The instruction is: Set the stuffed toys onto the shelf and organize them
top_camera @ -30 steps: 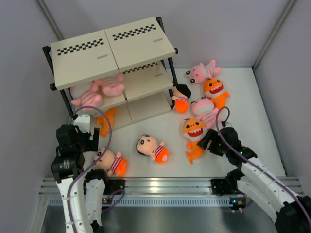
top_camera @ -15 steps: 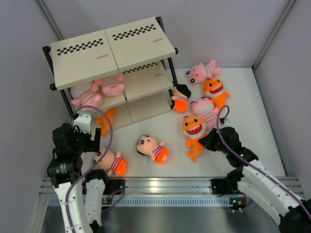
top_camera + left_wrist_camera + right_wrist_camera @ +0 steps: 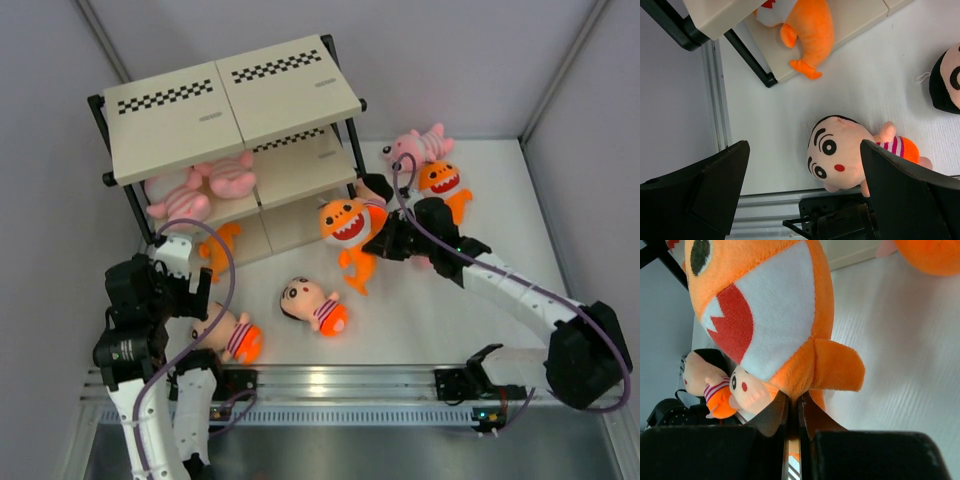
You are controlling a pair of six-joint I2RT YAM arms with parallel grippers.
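Holding an orange shark [image 3: 345, 225] beside the shelf [image 3: 230, 100], right gripper [image 3: 792, 401] clamped tight on it; left gripper [image 3: 176, 290] wide, empty; three toys [image 3: 215, 180] shelved; several left loose.

Grey panel walls [image 3: 500, 60]; white tabletop [image 3: 450, 320]; metal rail [image 3: 350, 380], possibly aluminium.

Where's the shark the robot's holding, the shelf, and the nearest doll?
held shark [image 3: 345, 222]: top view, its toothy face.
shelf [image 3: 180, 130]: top view, its top board.
nearest doll [image 3: 840, 155]: left wrist view, its face.
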